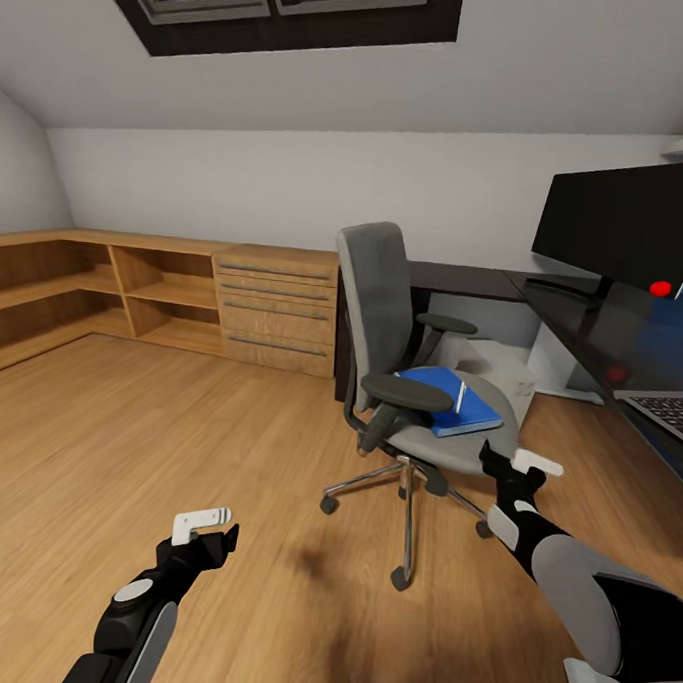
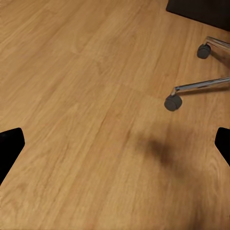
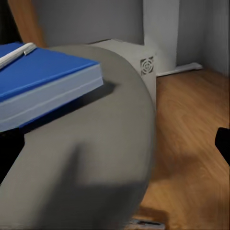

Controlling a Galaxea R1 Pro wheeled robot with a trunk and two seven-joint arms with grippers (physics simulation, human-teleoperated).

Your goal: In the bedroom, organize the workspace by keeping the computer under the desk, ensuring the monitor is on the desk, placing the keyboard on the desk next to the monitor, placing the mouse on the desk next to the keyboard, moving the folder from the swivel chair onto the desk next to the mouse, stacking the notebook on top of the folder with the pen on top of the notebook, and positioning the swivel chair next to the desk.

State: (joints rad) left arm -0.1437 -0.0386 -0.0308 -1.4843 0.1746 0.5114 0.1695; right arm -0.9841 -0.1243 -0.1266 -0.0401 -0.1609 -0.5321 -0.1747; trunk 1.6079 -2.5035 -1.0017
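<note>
The folder (image 1: 449, 399) lies on the swivel chair (image 1: 405, 380) seat, pen (image 1: 461, 396) atop; the right wrist view adds the computer (image 3: 136, 60) behind. Both hands — left hand (image 1: 207, 531), right hand (image 1: 515, 469) — seem open, empty.

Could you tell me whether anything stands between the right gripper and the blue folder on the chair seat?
Nothing visible does. The right gripper hangs at the front edge of the swivel chair seat, and only bare grey seat lies between it and the folder. A pen lies on top of the folder, and the near armrest stands off to one side.
</note>
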